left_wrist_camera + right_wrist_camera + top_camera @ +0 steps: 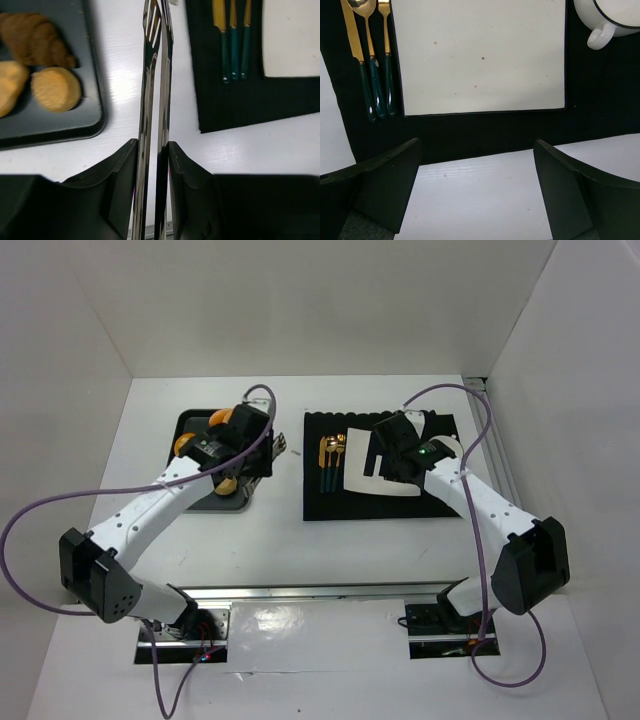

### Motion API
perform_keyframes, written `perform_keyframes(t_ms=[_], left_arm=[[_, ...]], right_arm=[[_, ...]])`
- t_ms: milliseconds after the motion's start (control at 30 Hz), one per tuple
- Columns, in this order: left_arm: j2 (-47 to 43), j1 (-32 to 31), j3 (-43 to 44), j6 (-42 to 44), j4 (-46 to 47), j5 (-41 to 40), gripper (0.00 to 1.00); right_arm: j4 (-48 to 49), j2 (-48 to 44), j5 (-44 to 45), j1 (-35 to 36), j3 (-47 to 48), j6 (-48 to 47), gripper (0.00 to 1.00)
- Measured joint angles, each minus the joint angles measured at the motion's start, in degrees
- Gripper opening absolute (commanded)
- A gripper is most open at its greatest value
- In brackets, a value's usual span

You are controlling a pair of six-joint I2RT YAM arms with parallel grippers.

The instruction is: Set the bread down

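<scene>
My left gripper is shut on a pair of shiny metal tongs, its arms pressed nearly together. The tong tips hang over bare table between the tray and the mat, with nothing in them. On the dark tray to the left lie a round golden-orange bread, a second one cut off by the frame edge, and a brown croissant-shaped piece. No centre hole shows on them. From above, the left gripper sits over the tray's right side. My right gripper is open and empty.
A black mat lies right of the tray and carries a white square plate, gold cutlery with green handles and a white cup. The right gripper hovers over the mat's near edge.
</scene>
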Motion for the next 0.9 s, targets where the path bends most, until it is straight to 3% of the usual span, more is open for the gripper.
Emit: perform_keyframes(t_ms=[367,700,900], left_arm=[[3.3,10.1,11.6,-4.5,-15.3,-5.8,0.46],[8.5,20.5,13.4,-3.1,-15.5,-1.6,0.5],[11.7,22.6,14.6,-2.4,-12.5,1.4,0.51]], right_arm=[[0.8,0.9,-0.5,0.3,0.0,-0.2,1.0],[0.9,1.3,-0.7,0.4,0.1,-0.9,1.0],[1.0,2.6,-1.1,0.4,0.5,-1.3,1.0]])
